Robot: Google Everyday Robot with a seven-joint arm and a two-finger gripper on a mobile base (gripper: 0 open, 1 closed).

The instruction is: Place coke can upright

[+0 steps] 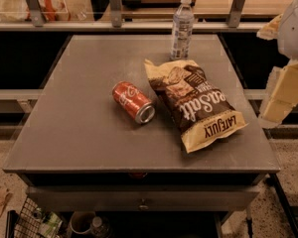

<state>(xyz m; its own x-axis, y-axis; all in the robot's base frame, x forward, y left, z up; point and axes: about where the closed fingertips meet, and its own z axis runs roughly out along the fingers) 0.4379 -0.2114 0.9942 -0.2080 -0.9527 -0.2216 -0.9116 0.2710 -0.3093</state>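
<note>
The coke can (133, 101) is red with white script and lies on its side near the middle of the grey table (79, 133), its silver end facing front right. My gripper (282, 95) hangs at the right edge of the view, off the table's right side and well apart from the can, with nothing visibly in it. The white arm (294, 24) rises above it.
A brown and cream chip bag (196, 103) lies flat just right of the can. A clear water bottle (182, 28) with a white cap stands upright at the table's far edge. A shelf rail runs behind the table. A wire basket (32, 222) sits on the floor at the front left.
</note>
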